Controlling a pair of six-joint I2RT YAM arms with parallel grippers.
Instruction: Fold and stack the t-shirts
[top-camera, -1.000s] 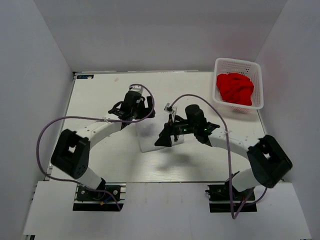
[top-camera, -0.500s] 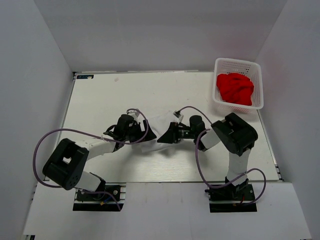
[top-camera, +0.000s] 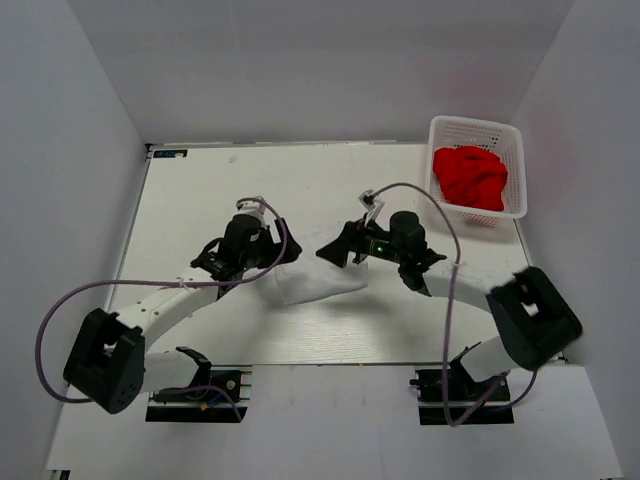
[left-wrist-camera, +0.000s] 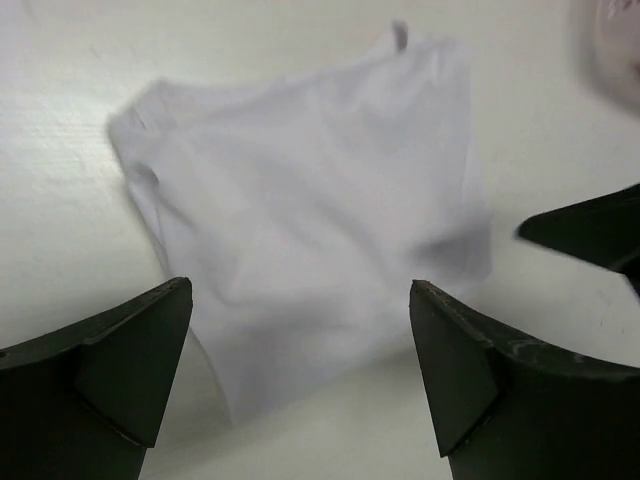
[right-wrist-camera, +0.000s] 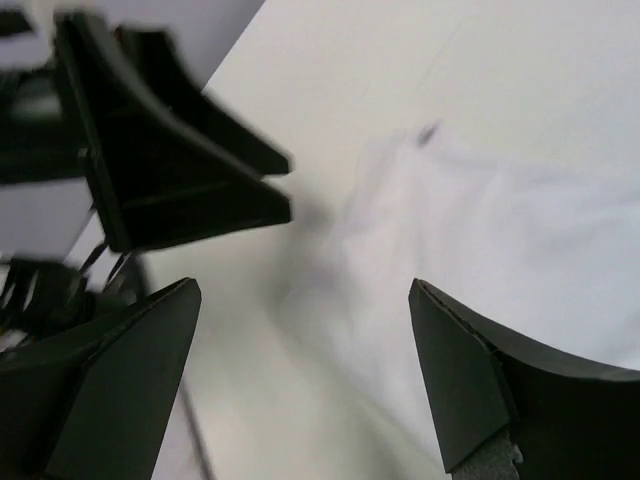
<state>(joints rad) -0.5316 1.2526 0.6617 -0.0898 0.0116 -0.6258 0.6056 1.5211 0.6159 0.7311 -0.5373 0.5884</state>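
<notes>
The white shirt (top-camera: 318, 278) lies loose on the table (top-camera: 200, 190). It is a flat, gathered patch, about as wide as it is long, so I cannot give it a clear long axis. From above, its corners sit a little aslant to the table edges.

It lies between the two claws. For the left claw (left-wrist-camera: 300, 290) the shirt is straight ahead and just below, and its near corner falls in the gap between the two fingers. These jaws stand wide apart and hold nothing.

The right claw (top-camera: 338, 250) faces it from the opposite side, at the far right corner of the cloth. In its own view the cloth lies ahead but toward its right finger, not centred. Its jaws are also spread wide and empty. Whether either claw touches the cloth, I cannot tell.

Both claws seem to me about equally near, but the left one is better lined up on an edge to take.

The red shirt (top-camera: 470, 177) is a bundle in the basket (top-camera: 475, 122), well apart from both claws, behind the right one.
</notes>
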